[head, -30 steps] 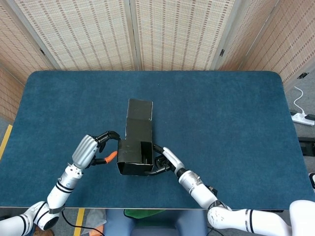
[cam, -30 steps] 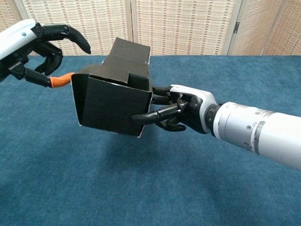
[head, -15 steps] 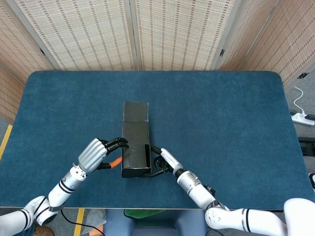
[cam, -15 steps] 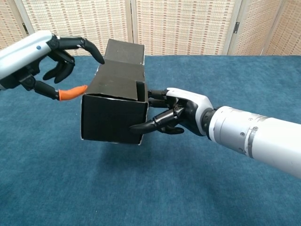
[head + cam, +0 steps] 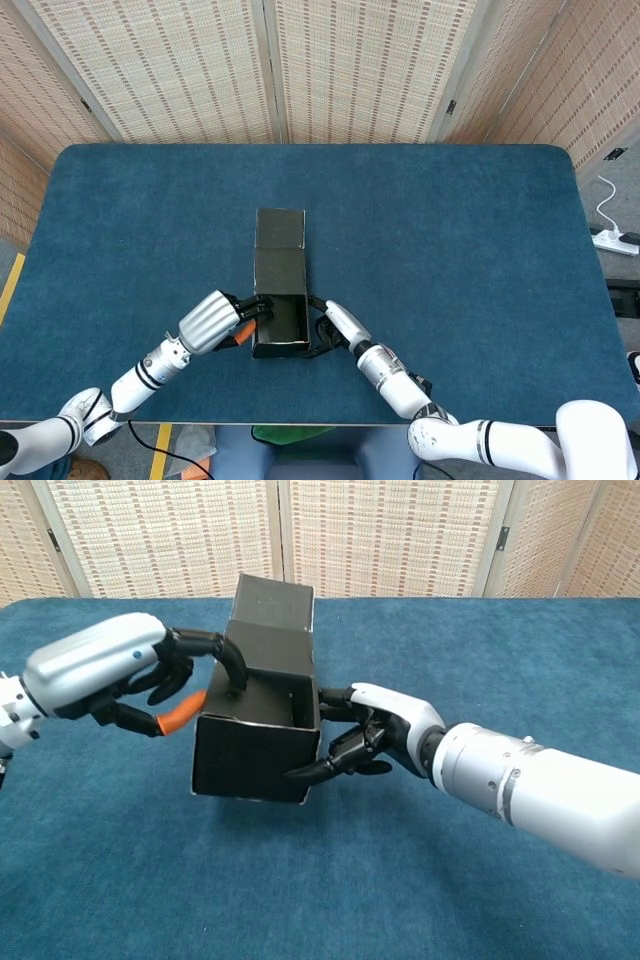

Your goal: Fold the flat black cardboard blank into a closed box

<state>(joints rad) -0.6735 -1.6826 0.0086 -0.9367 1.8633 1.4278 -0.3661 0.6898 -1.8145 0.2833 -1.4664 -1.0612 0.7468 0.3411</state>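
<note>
A: Looking down from the head view, we see the black cardboard box (image 5: pixel 279 290) low in the centre of the frame, on the blue table (image 5: pixel 450 230), its long body running up the picture to a flap (image 5: pixel 280 227) raised at the far end. The near end looks open at the top.

B: And the hands?

A: Our left hand (image 5: pixel 215 320) comes in from the lower left, fingers bent against the box's left wall. Our right hand (image 5: pixel 335 325) comes from the lower right, fingers pressed on the right wall.

B: What does the chest view add?

A: There the box (image 5: pixel 258 745) sits left of centre. The left hand (image 5: pixel 110 670) hooks a dark finger over the top rim into the opening; an orange fingertip (image 5: pixel 180 714) rests by the left wall. The right hand (image 5: pixel 385 735) pinches the near right corner.

B: So how should we fold well?

A: We judge the right hand should hold steady while the left tucks the panel inward, slowly, keeping walls square.
</note>
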